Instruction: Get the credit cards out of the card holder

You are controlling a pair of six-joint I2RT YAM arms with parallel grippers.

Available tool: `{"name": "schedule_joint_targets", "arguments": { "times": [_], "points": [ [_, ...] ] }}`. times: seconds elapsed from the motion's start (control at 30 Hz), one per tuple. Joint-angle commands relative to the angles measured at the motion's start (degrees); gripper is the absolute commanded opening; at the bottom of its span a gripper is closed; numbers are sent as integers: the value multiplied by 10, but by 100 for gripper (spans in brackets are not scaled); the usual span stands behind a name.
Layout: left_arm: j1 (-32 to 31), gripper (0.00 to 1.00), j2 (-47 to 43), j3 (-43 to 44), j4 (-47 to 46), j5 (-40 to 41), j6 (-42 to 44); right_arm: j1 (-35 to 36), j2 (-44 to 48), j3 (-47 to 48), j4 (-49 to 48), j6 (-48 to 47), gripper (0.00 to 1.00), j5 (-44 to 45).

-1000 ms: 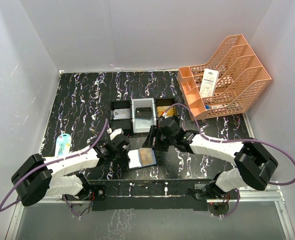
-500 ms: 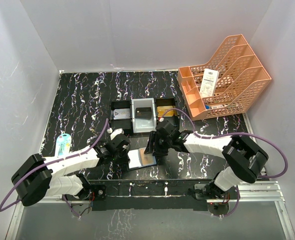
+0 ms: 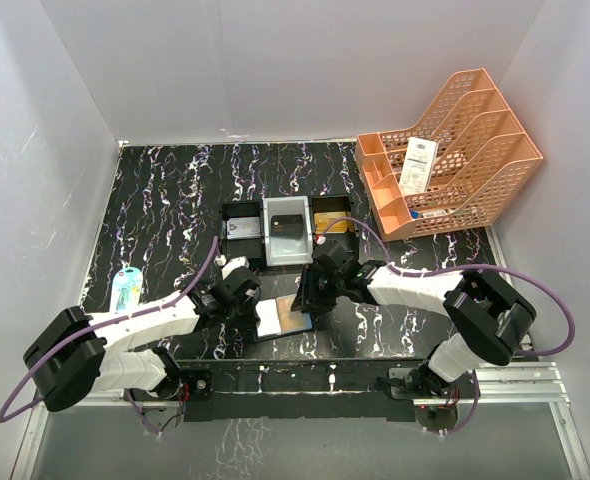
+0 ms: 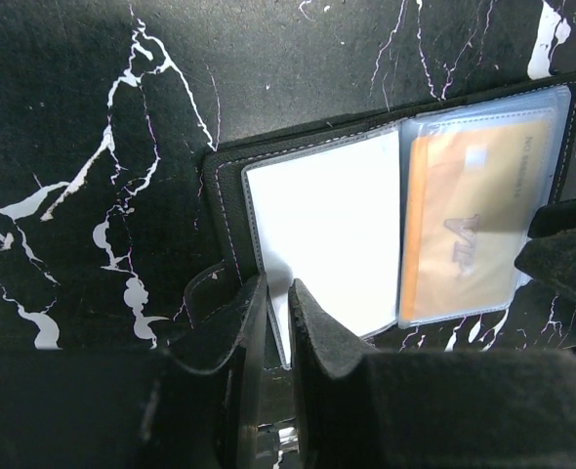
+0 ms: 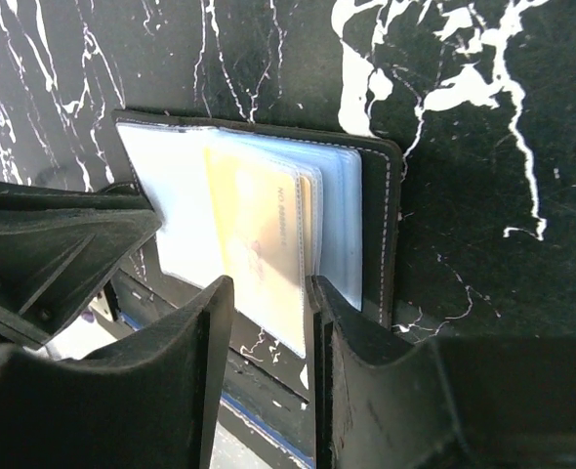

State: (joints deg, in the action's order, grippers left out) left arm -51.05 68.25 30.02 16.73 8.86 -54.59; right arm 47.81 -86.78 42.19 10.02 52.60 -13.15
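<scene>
While the left gripper (image 4: 276, 293) clamps the blank panel of the card holder (image 4: 231, 186), open on the surface (image 3: 175, 200), the right gripper (image 5: 268, 289) has moved in and narrowed, straddling the gold card (image 5: 259, 230); whether it grips, cannot tell.

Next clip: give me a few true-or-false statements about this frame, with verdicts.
1. The card holder lies open on the table. True.
2. A gold-orange card sits in one of its clear sleeves. True.
3. The orange file rack stands at the table's near left corner. False: it stands at the far right corner.
4. The left fingers are spread wide, clear of the holder. False: they are pinched on its edge.
</scene>
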Motion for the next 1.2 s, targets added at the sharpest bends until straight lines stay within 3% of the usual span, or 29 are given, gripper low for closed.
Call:
{"name": "schedule_joint_targets", "arguments": {
  "times": [0.0,0.7,1.17],
  "points": [
    [4,14,9,7,12,-14,6,0,2,9,-66,5,33,-54],
    [3,11,-6,12,17,-17,5,1,15,-4,-160,47,34,-132],
    [3,16,-72,17,79,35,-29,26,-82,62,-192,51,40,-189]
  ]
}}
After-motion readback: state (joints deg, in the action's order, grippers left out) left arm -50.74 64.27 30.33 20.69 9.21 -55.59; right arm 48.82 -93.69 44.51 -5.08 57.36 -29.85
